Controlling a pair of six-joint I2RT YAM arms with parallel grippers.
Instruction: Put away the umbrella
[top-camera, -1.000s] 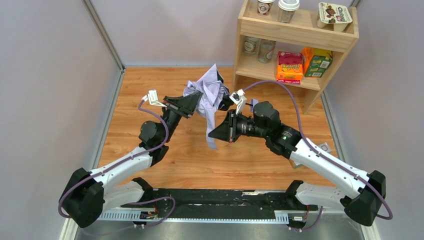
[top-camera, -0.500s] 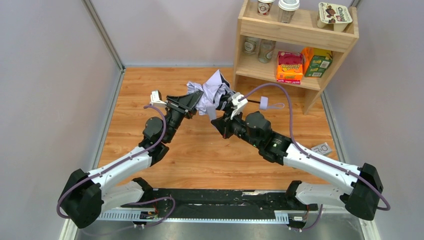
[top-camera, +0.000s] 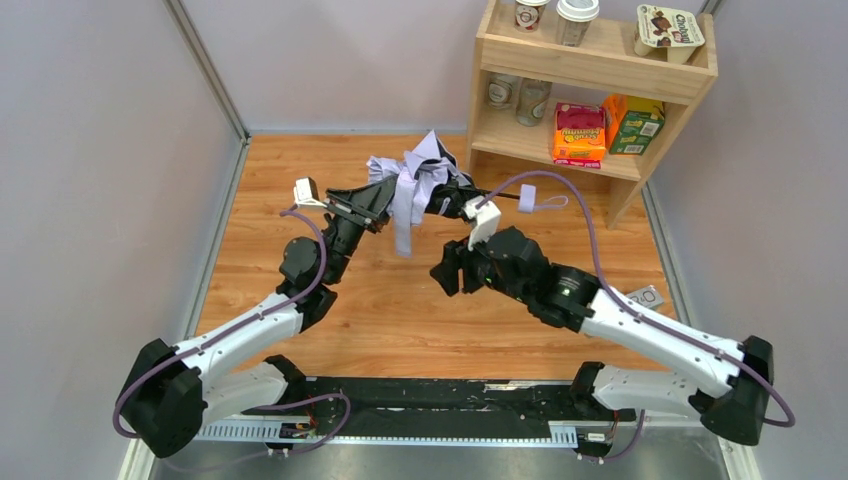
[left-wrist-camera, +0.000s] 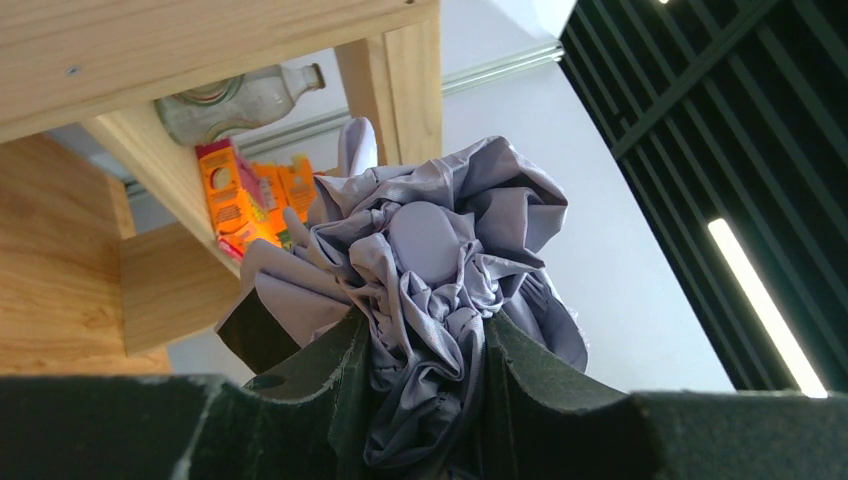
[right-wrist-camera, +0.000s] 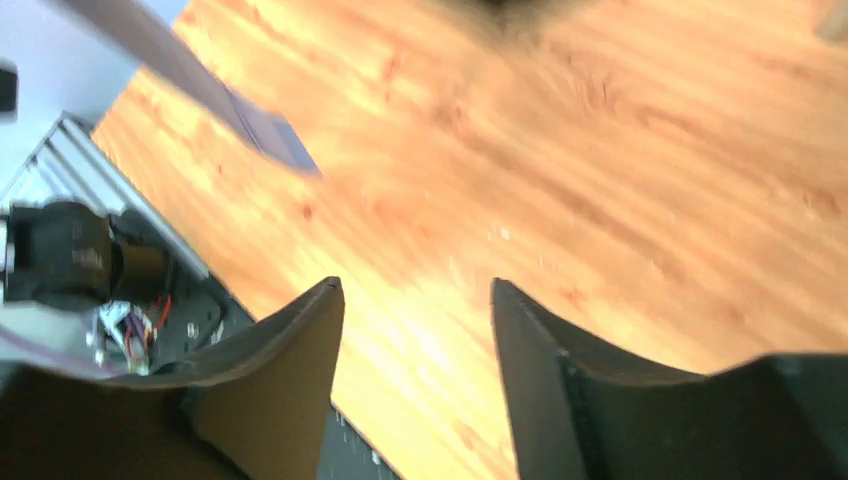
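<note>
Up close, the left claw (left-wrist-camera: 425, 335) is pinched shut on a thick wad of pale lavender cloth, which bulges out between and above its two dark fingers. That cloth is the umbrella (left-wrist-camera: 440, 235), crumpled into a loose ball and not neatly folded. From above, the left claw (top-camera: 385, 205) holds the umbrella (top-camera: 418, 175) in the air over the far part of the wooden tabletop (top-camera: 400, 320), just left of a wooden shelf (top-camera: 600, 75). A narrow strip of the same cloth (top-camera: 402, 235) hangs down from the ball.

The right claw (right-wrist-camera: 415, 290) is spread apart with nothing between its fingers, only bare wood below, blurred. From above, the right claw (top-camera: 447, 275) points mostly left, below and to the right of the bundle, not touching it.

The umbrella looks light, soft and slippery, and its thin cloth would likely slide or bunch under a pinch. The stiff shaft and handle should give the surest hold, and they stick out to the right of the folds. Failing that, a deep grip on the densest part of the bundle seems safer than one on a loose edge or the hanging strip.
</note>
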